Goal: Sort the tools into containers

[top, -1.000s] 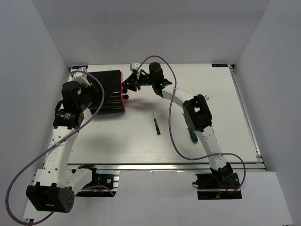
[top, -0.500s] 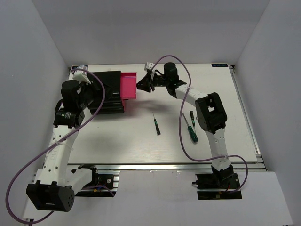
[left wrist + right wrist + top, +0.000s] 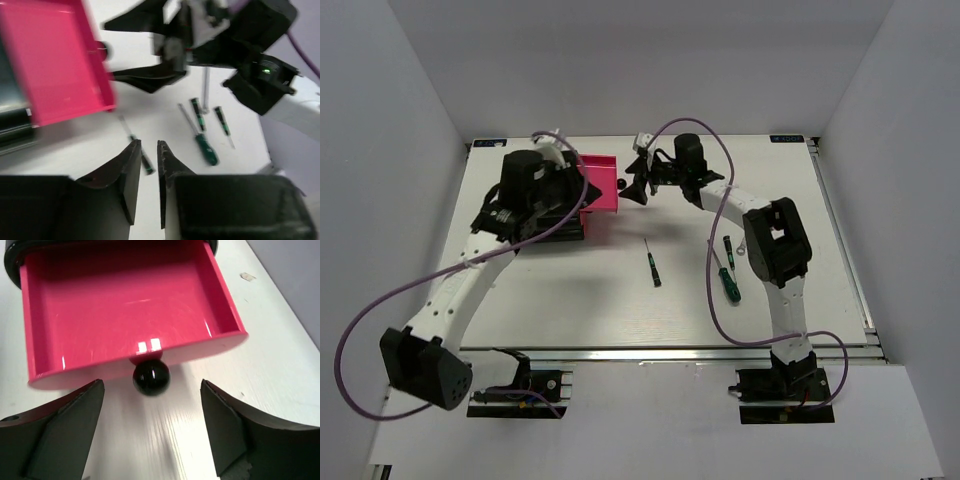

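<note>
Top drawer [image 3: 130, 300] is now sitting pulled out of the cabinet [image 3: 10, 260]. A second ago it was shut, with the right end effector [image 3: 636, 188] on its knob [image 3: 151, 377]. Right is now released: fingers are standing wide on either side of the knob, not touching it. Left arm has swung in over the drawer's cabinet side. The left end effector [image 3: 148, 145] is nearly clenched, thin gap, gripping nothing.

Meaning: my read is the opening step is done, the container is ready and empty, and no tool is sorted yet.

Count:
- Drawers: one showing open. The lower ones are mostly hiding under the left arm.
- Screwdrivers: four, all lying on the bench [image 3: 570, 300] on the drawer's knob side.
  - Slim black one [image 3: 653, 268], nearest the drawer.
  - Green-handled one [image 3: 729, 286], well apart from the drawer.
  - Two small dark-handled ones [image 3: 196, 111] [image 3: 222, 121], beside the green one.
- One blurred silver bar [image 3: 205, 89] beyond those. Possibly the wrench, cannot tell.
</note>
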`<state>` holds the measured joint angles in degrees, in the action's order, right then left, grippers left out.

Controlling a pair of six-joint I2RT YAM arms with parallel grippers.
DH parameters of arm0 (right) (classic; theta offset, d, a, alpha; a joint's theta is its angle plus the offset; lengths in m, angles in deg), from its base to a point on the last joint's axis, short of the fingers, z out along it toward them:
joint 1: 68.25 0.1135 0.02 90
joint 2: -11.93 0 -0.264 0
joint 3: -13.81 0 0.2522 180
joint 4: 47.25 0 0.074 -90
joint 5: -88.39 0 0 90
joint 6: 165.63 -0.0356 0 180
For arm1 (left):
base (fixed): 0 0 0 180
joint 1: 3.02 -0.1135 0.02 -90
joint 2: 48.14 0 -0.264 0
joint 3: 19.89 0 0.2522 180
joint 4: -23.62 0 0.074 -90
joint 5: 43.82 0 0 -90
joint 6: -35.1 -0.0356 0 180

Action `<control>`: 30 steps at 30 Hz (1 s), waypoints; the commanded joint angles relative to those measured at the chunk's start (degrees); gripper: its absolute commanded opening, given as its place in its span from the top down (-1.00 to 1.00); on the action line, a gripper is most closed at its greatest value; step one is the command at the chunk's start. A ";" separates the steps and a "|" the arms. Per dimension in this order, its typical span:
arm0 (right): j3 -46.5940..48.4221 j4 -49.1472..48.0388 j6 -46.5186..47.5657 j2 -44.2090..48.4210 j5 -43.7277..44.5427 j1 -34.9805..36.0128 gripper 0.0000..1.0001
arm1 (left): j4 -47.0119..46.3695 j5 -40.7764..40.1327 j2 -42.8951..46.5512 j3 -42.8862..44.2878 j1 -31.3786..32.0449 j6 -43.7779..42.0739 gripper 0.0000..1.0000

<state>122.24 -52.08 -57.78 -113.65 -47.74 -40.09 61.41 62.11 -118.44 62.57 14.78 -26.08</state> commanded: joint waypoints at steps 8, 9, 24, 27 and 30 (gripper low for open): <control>-11.95 10.15 4.65 20.97 21.17 -6.54 -0.79 | 6.27 -14.57 -13.61 12.57 20.06 3.88 -0.41; -14.84 10.50 3.70 22.47 25.69 -7.24 -0.79 | 10.73 -17.30 -17.81 16.16 22.95 5.62 -0.42; -25.50 34.93 -3.79 33.38 10.10 -25.70 0.05 | 27.22 -29.72 -41.23 24.20 30.63 22.69 -0.37; -26.91 34.85 -3.26 35.14 9.66 -25.79 0.02 | 25.10 -29.72 -43.86 23.31 30.62 22.51 -0.37; -26.65 35.64 -2.73 35.66 9.83 -26.31 0.01 | 23.96 -28.93 -46.14 23.58 30.63 21.72 -0.36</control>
<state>95.03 -16.63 -61.26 -81.59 -35.54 -65.77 87.58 34.35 -163.23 86.20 45.36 -4.64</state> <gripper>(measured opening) 0.492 0.684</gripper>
